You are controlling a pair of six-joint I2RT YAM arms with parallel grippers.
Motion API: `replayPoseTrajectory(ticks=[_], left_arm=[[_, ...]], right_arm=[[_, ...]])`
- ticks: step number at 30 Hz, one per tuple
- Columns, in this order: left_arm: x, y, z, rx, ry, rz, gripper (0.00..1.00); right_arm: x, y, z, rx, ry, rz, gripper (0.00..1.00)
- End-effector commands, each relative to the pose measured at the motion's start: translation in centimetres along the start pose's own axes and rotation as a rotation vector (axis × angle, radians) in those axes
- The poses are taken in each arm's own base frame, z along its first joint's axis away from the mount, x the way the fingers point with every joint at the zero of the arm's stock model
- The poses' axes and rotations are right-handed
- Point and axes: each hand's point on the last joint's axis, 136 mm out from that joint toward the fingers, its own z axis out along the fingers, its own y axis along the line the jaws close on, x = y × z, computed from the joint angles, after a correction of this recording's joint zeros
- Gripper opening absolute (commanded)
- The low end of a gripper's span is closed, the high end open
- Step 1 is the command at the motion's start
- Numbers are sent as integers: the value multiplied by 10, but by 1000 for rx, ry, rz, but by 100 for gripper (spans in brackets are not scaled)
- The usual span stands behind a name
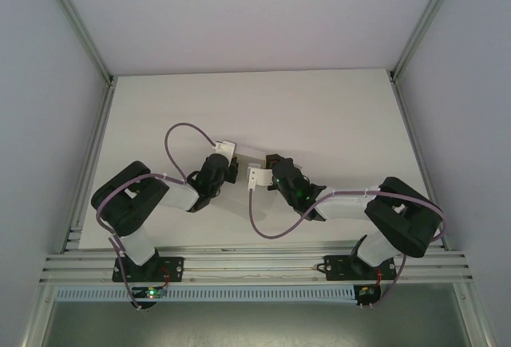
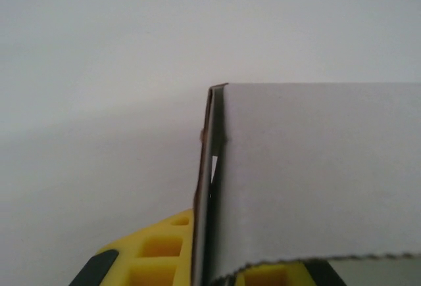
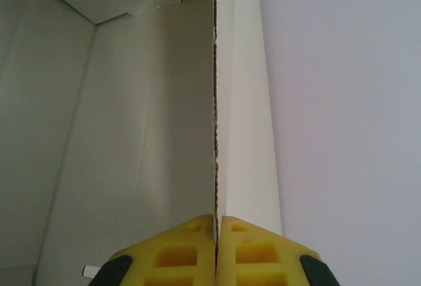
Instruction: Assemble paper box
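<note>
Clamping card edges of the paper box in wrist close-ups, left gripper and right gripper sit nose-to-nose overhead.

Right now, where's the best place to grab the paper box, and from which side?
Probably a free wall edge of the paper box, pinched across the card's thickness, coming edge-on in line with the panel, as the right gripper does; the wall is thin and flat.
</note>
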Motion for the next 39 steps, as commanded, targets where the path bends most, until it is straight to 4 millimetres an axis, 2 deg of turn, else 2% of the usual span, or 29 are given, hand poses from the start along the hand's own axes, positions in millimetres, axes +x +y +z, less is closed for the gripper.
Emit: replayPoseTrajectory(ticks=[1,3,6,14,18,23,27,33,35,39], left_arm=[[26,75,-4,-387,30,-72,0],[27,77,-5,-400,30,-93,0],[31,91,-7,-495,48,-75,0],[43,113,-25,-626,42,-125,0],[48,119,-24,-687,73,-92,0],[43,124,-33,-747,55,-72,0],[41,135,-45,-873,64,-83,0],[40,125,-38,-796,73,-110,0],[37,111,-28,-683,59,-106,0],[32,68,-9,-380,38,-75,0]], right_arm=[[17,55,-12,-202,43,-60,0],[23,56,-13,-211,71,-57,0],[30,60,-16,-223,106,-53,0],[41,67,-19,-261,167,-60,0],[43,69,-18,-273,180,-65,0],[45,68,-19,-274,186,-59,0],[46,67,-19,-273,192,-54,0],[42,64,-17,-268,182,-42,0],[39,65,-17,-273,167,-30,0],[33,59,-14,-257,147,-2,0]])
